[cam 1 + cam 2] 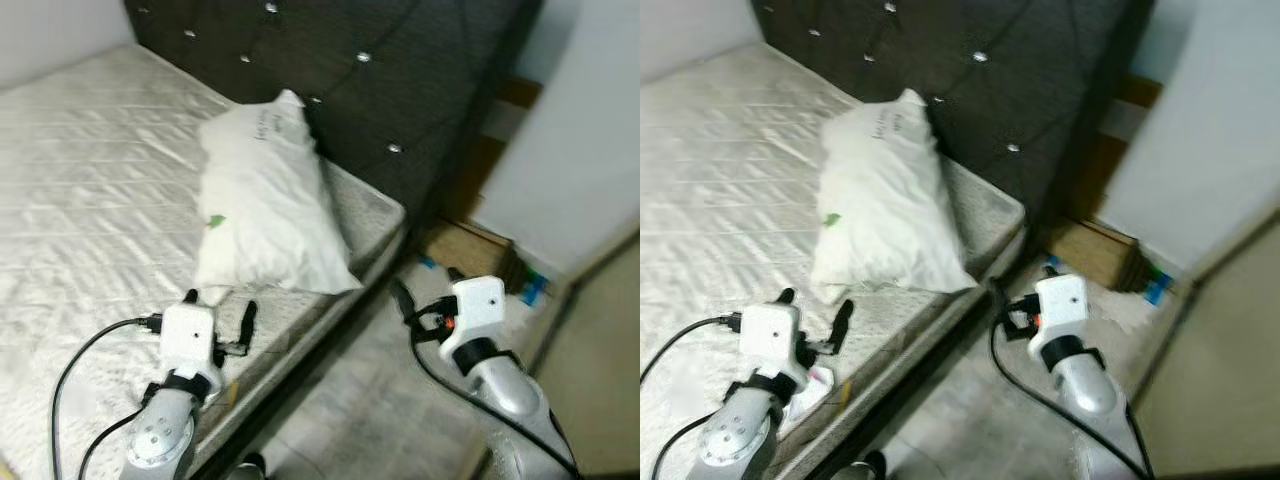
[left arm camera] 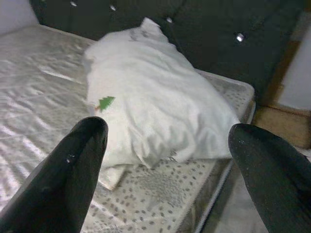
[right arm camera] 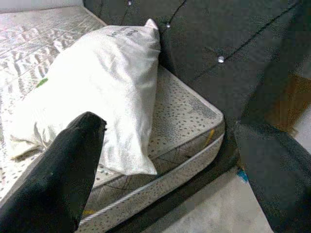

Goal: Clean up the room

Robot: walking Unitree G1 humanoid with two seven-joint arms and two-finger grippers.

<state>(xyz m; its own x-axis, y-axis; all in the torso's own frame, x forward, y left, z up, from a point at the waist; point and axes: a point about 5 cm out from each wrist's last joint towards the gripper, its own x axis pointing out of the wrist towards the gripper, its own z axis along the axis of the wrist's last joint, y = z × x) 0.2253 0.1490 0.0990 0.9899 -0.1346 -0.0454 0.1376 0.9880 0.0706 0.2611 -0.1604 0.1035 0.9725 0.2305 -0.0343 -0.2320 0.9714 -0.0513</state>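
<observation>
Left eye view first: a white pillow [image 1: 268,195] lies on the bare mattress [image 1: 90,170], its top end propped against the dark tufted headboard [image 1: 400,70], its lower end reaching toward the mattress corner near the bed's edge. Small green mark [image 1: 215,221] on the pillow's side, clear to see.

Down low, the left gripper [image 1: 220,312] hovers over the mattress edge just short of the pillow's lower end, fingers spread apart and nothing between them. Left wrist view backs that up: two black fingers [image 2: 73,165] wide apart, the pillow ahead in the gap, not touched.

Over on the other side, the right gripper [image 1: 425,290] hangs above the pale floor [image 1: 380,400] beside the bed, off the mattress corner. Right wrist view shows its fingers [image 3: 63,165] spread wide too, holding nothing, looking across the mattress corner at the pillow and the headboard behind it.

Past the bed, a brown cardboard box [image 1: 465,250] sits on the floor by the headboard's end, with a white wall [image 1: 570,150] next to it and something small and blue [image 1: 533,288] near its base, too blurred to name. A black cable [image 1: 80,370] loops from the left wrist over the mattress.
</observation>
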